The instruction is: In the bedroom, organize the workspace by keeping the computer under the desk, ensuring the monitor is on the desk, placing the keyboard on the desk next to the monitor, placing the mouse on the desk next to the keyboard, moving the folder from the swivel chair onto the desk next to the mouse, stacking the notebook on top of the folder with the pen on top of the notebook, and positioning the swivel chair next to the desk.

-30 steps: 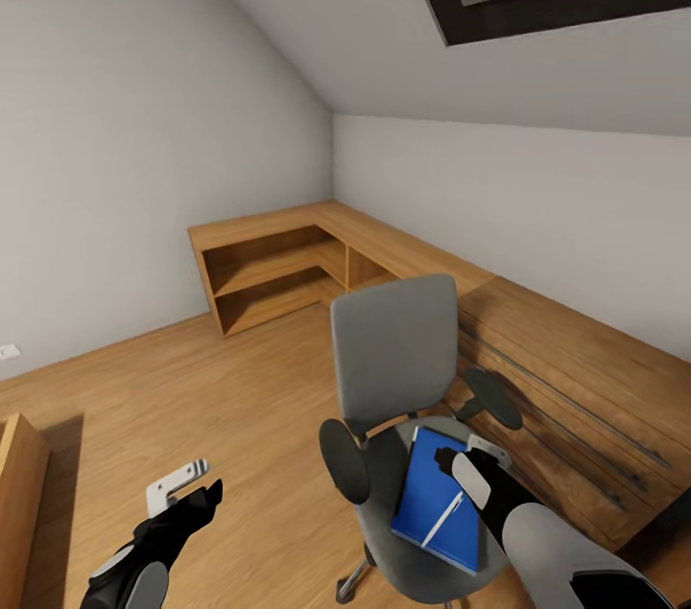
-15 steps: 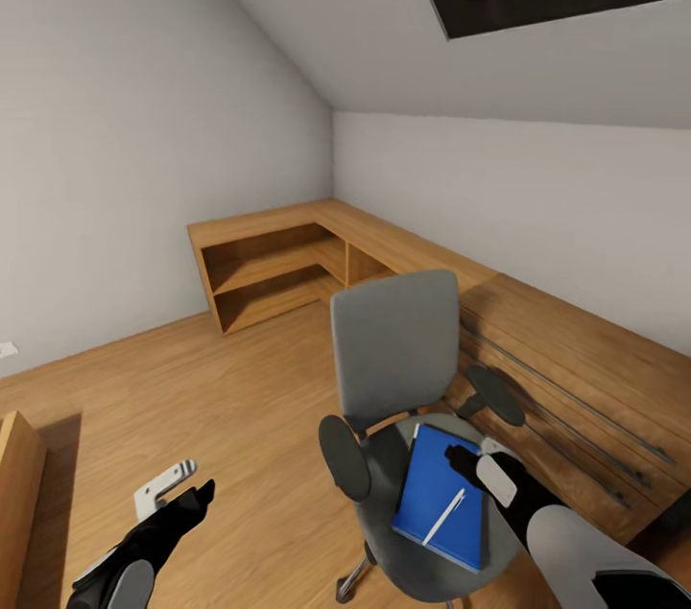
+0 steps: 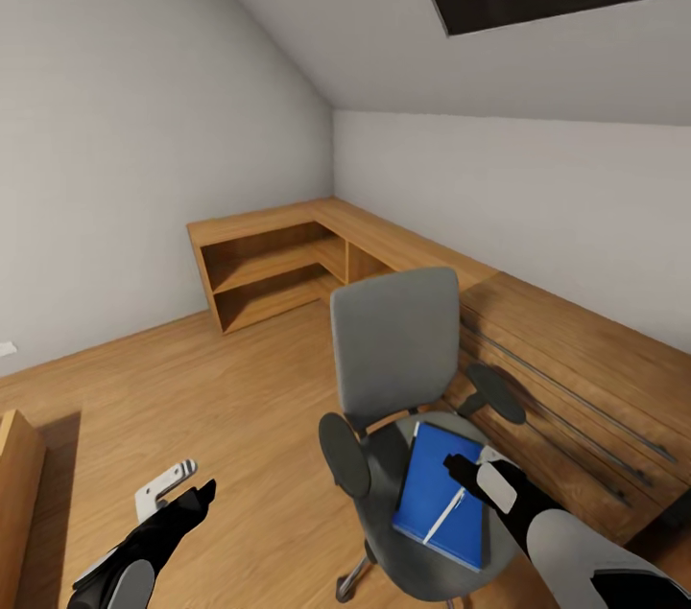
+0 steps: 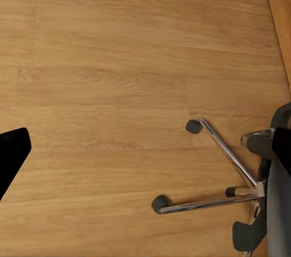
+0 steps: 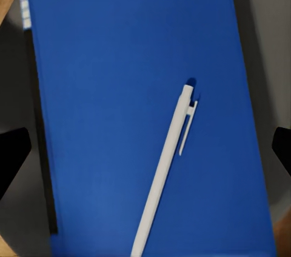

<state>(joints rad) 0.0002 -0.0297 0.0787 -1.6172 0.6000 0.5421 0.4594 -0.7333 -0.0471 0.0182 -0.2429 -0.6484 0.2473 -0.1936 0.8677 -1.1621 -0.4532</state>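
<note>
- Floorboards of warm oak-coloured wood (image 3: 192, 398) fill the left of the head view, with a low open wooden corner shelf unit (image 3: 278, 269) against the far white walls.
- Left gripper (image 3: 178, 499) hangs low over the bare floor, well apart from the chair, so it seems parked out of the way; its jaws look spread, dark tips at opposite edges of the left wrist view with floor between them.
- Grey padded swivel chair with black armrests (image 3: 393, 350) stands just beside a light wooden dresser with long bar handles (image 3: 576, 379); its chrome star base (image 4: 227, 175) and castors show in the left wrist view.
- Flat bright blue folder (image 3: 437, 494) lies on the chair seat, a thin white pen (image 5: 167, 169) resting slantwise on top of it.
- Right gripper (image 3: 470, 475) hovers directly above the folder and pen, jaws open and holding nothing, likely lined up to pick the pen off first.
</note>
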